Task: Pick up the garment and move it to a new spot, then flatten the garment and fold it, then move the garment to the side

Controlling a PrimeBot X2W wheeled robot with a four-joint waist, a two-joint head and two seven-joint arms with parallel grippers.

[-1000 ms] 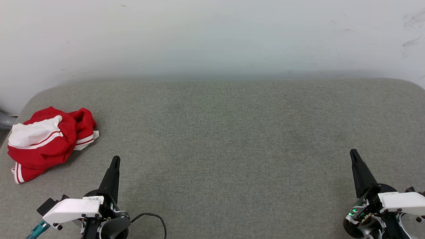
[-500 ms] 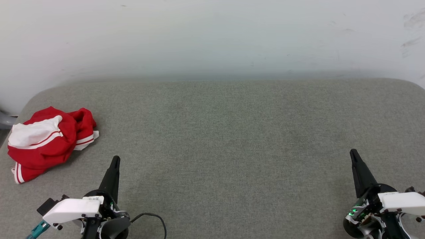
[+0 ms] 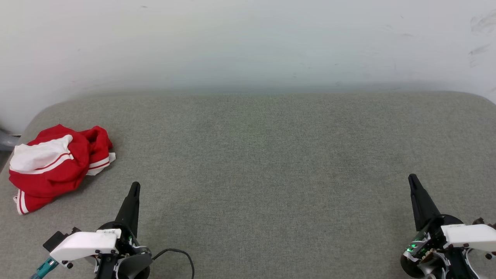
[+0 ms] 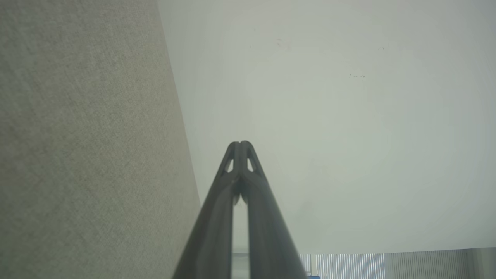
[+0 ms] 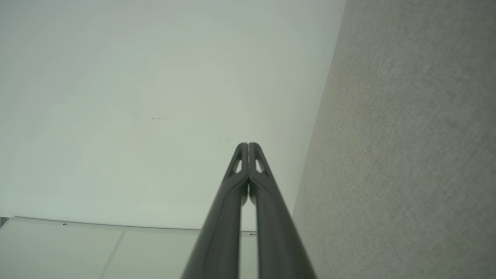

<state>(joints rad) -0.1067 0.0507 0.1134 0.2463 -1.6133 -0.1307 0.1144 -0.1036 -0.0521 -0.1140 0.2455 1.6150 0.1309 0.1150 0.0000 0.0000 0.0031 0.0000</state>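
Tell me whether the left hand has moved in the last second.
No. The left hand stays put, its tip just as far below-right of the crumpled garment.

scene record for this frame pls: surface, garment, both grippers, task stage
surface: grey fabric surface, white wall behind
garment: crumpled heap at the surface's left edge, red with white panels and striped trim
left gripper: shut, empty, near the garment, not touching
right gripper: shut, empty, lower right of head view
task stage: pickup not yet begun
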